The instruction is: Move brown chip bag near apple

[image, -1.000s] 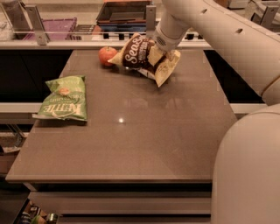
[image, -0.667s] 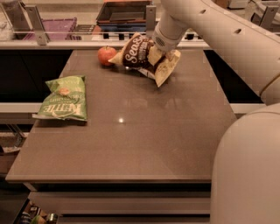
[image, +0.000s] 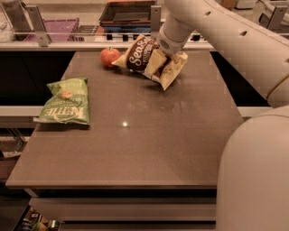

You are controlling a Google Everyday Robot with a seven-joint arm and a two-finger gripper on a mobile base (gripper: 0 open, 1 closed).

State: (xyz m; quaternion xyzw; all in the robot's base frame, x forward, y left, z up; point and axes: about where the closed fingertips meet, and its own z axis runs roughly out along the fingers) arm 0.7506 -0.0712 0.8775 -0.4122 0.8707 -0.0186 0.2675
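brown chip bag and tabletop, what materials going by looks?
Brown chip bag: likely thin plastic or foil film, semi-gloss; sharp crinkles and folds show. Table: hard, smooth brown slab, maybe laminate or stone, I cannot tell which; it mirrors a light spot. The gripper is at the bag's right half, by the table's far edge.

I took it for an office snack area or test kitchen: a brown counter (image: 149,135) filled the frame, with a metal rail (image: 67,45), a purple crate (image: 58,28) at upper left and a dark tray (image: 128,13) at top centre. The gripper (image: 159,53) sat at top centre against the brown chip bag (image: 137,54).
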